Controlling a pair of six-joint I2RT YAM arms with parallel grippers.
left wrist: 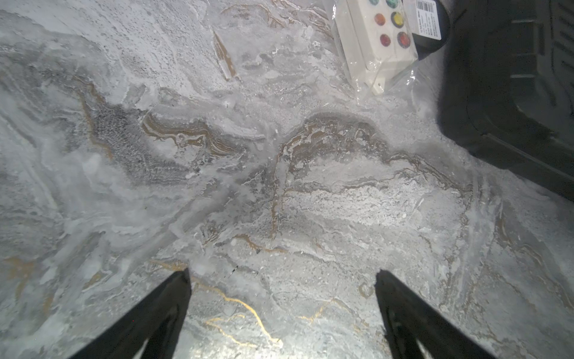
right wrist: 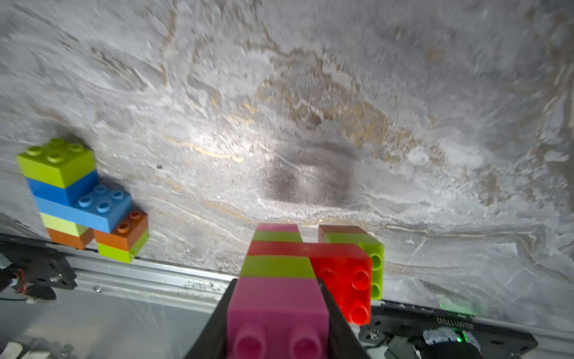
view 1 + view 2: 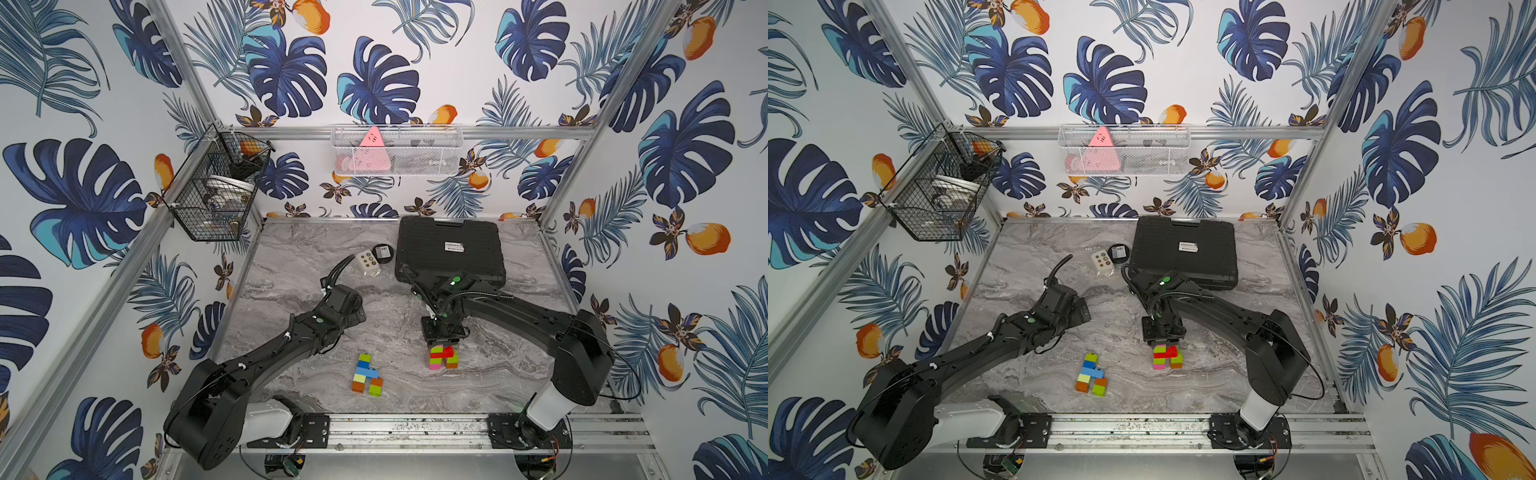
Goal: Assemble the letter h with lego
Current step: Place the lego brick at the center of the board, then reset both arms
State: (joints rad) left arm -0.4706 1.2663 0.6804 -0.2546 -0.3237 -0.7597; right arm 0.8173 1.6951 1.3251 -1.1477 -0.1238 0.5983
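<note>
My right gripper (image 2: 278, 289) is shut on the pink end brick of a lego assembly (image 3: 444, 357) made of pink, lime green, a longer red brick and an orange-and-lime leg (image 2: 357, 245). It casts a shadow on the marble table (image 3: 311, 266) and seems held just above it. A second lego assembly (image 3: 367, 375) of lime, blue, light blue and orange bricks lies on the table to the left, also seen in the right wrist view (image 2: 84, 199). My left gripper (image 1: 283, 273) stands open over bare marble, away from both assemblies, with nothing between its fingers.
A black case (image 3: 449, 249) lies at the back right. Beside it are a white card with coloured dots (image 3: 368, 262) in a clear bag and a small black round object (image 3: 382, 252). A metal rail (image 3: 415, 428) runs along the front edge. Two wire baskets hang on the walls.
</note>
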